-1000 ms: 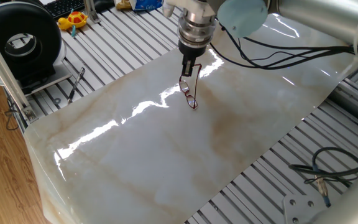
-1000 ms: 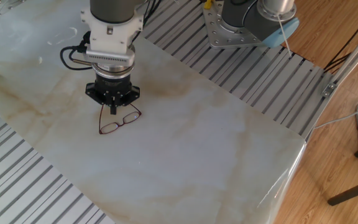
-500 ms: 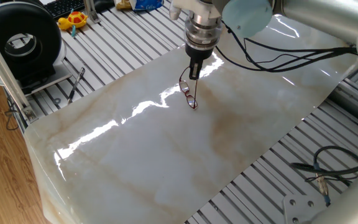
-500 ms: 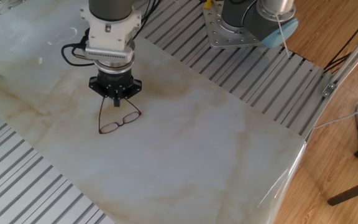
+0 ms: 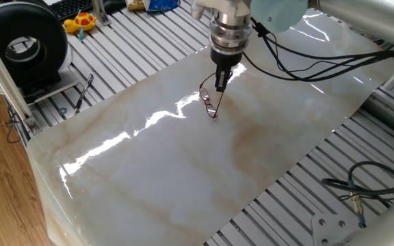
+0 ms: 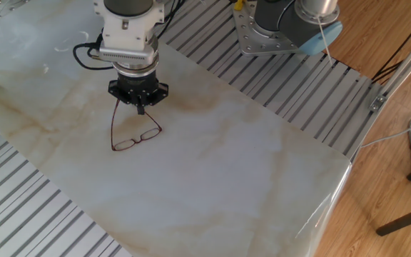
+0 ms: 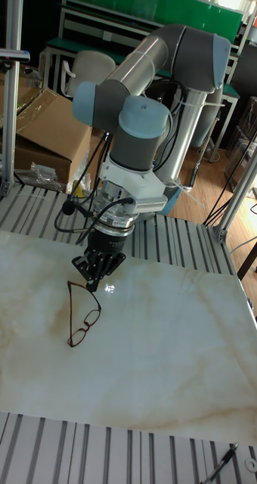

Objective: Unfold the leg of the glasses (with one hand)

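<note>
The glasses (image 6: 135,138) lie lenses-down on the marble-patterned sheet (image 6: 248,164), dark reddish wire frame with clear oval lenses. They also show as the glasses (image 5: 210,105) and the glasses (image 7: 84,327). One leg sticks up off the sheet on the far side of the frame. The hand, my black gripper (image 6: 141,109), points straight down just behind the lenses, shut beside the other leg, which runs from the fingertips to the frame's hinge. The same gripper (image 5: 219,86) and gripper (image 7: 92,286) hover a little above the sheet.
A black pen-like tool (image 5: 84,91) lies on the slatted table left of the sheet. A black round device (image 5: 24,42) and a yellow toy (image 5: 81,22) stand at the back left. Loose cables (image 5: 361,188) lie at the right. The arm's base (image 6: 280,28) stands behind the sheet.
The gripper has moved away from the lenses. The frame has shifted slightly along the sheet.
</note>
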You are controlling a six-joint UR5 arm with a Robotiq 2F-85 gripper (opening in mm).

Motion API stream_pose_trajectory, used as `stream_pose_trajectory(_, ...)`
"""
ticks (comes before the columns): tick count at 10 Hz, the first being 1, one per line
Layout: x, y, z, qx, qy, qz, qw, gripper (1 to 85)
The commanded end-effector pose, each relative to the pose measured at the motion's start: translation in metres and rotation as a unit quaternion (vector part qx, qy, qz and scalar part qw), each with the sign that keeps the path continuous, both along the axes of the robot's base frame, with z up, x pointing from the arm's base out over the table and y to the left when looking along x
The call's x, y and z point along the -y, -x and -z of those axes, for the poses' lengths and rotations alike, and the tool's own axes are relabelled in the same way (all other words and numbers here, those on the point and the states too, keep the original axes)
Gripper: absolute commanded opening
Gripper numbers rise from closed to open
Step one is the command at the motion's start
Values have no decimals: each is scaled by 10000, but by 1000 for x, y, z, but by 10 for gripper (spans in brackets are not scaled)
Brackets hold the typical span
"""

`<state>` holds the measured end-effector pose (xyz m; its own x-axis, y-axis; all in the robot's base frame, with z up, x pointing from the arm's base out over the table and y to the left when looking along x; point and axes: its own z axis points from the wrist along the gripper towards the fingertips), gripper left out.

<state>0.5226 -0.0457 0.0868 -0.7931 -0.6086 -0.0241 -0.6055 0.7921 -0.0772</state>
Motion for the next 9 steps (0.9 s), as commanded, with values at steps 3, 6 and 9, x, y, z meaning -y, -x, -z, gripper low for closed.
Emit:
stream_pose_trajectory(3, -9, -5, -5, 51, -37, -92, 9999, 13)
stream_pose_trajectory(6, -14, -14, -20, 153, 175, -154, 9996, 297)
stream_pose_trajectory(9, -24, -22, -28, 235, 204, -290, 9991, 490)
